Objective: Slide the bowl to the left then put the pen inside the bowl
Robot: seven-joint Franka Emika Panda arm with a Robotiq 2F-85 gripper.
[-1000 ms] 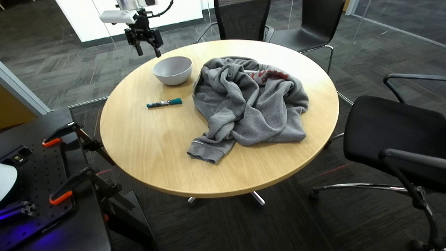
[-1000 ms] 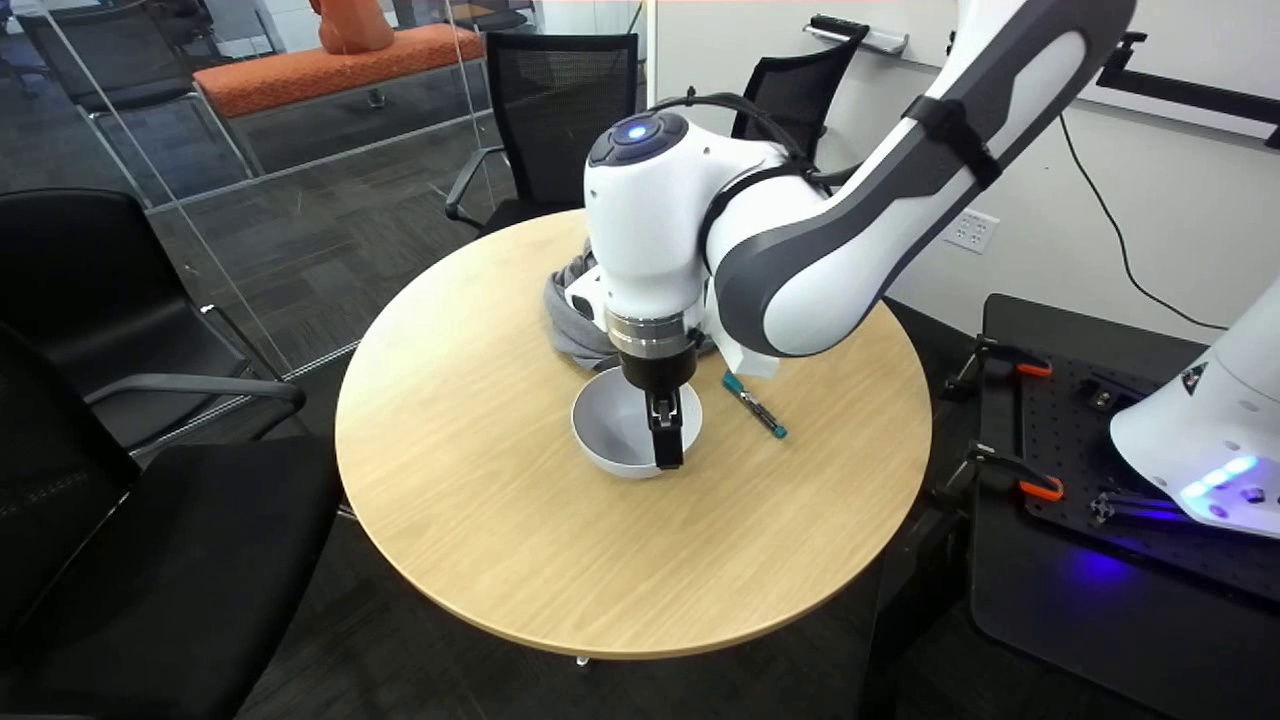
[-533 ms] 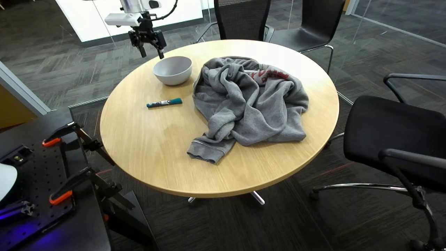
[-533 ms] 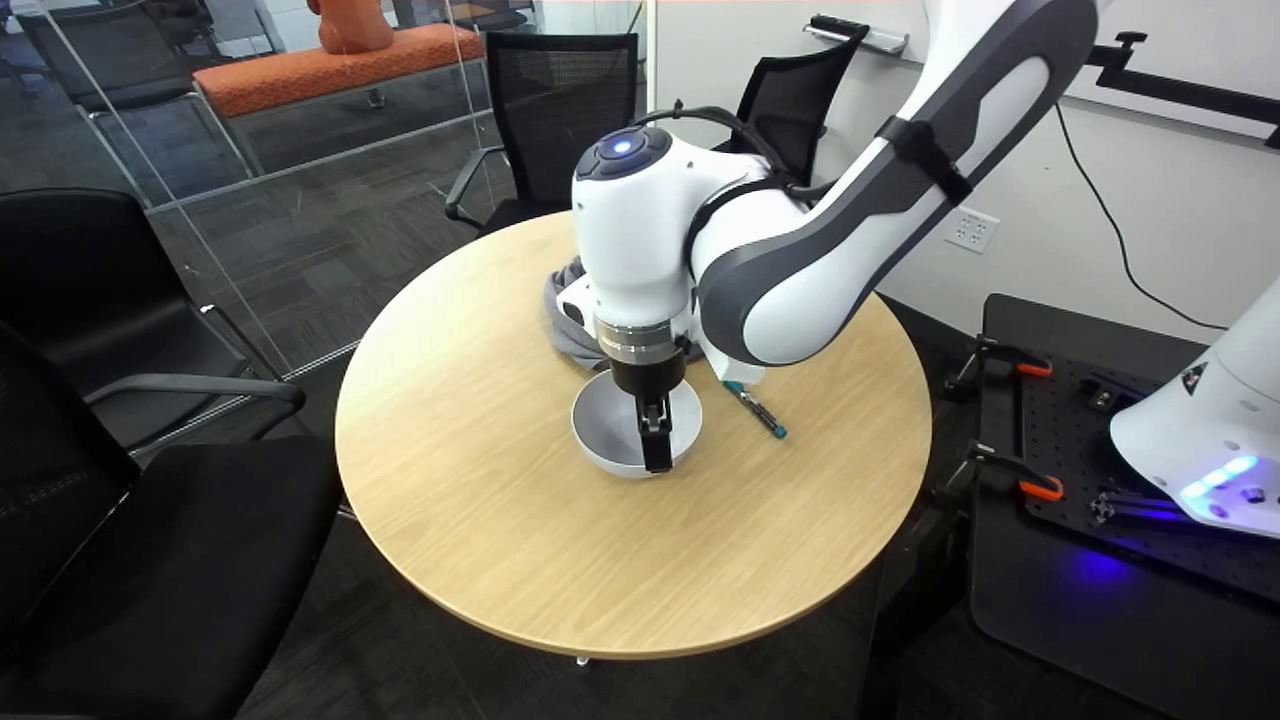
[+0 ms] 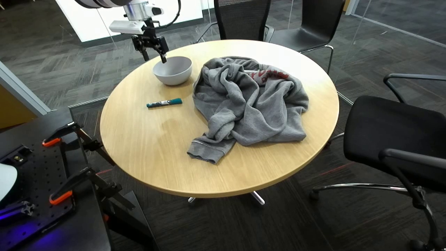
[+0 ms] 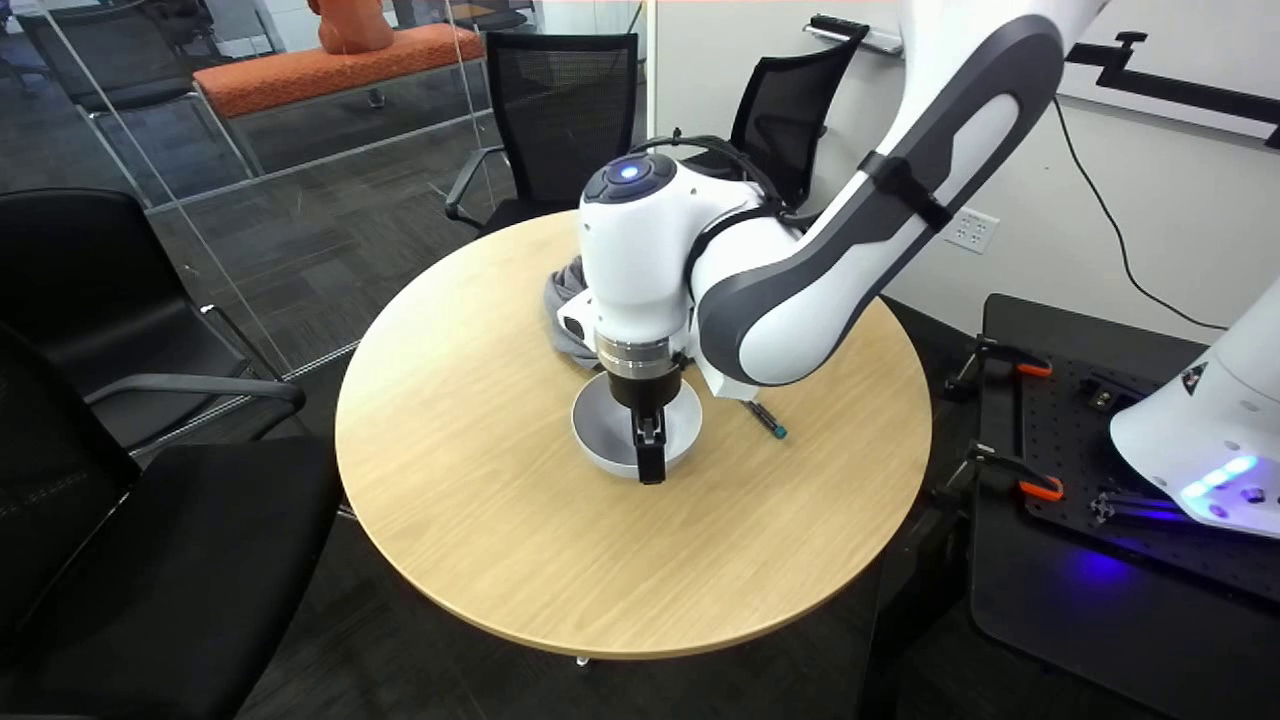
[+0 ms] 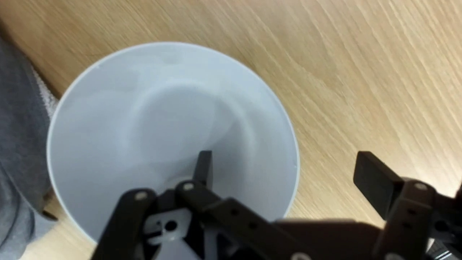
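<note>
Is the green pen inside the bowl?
No, the pen lies on the table, in front of the bowl in an exterior view.

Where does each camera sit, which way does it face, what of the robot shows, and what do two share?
Exterior view: above the table, sweatshirt side, facing down across; claw, wrist and a sliver of base show.
Exterior view: above the bowl side, facing down across; arm, claw and base show.
Wrist view: on the wrist, facing down into the bowl; both fingers show, apart.
Both exterior views share the table, bowl, pen, sweatshirt and claw, from roughly opposite sides.
</note>
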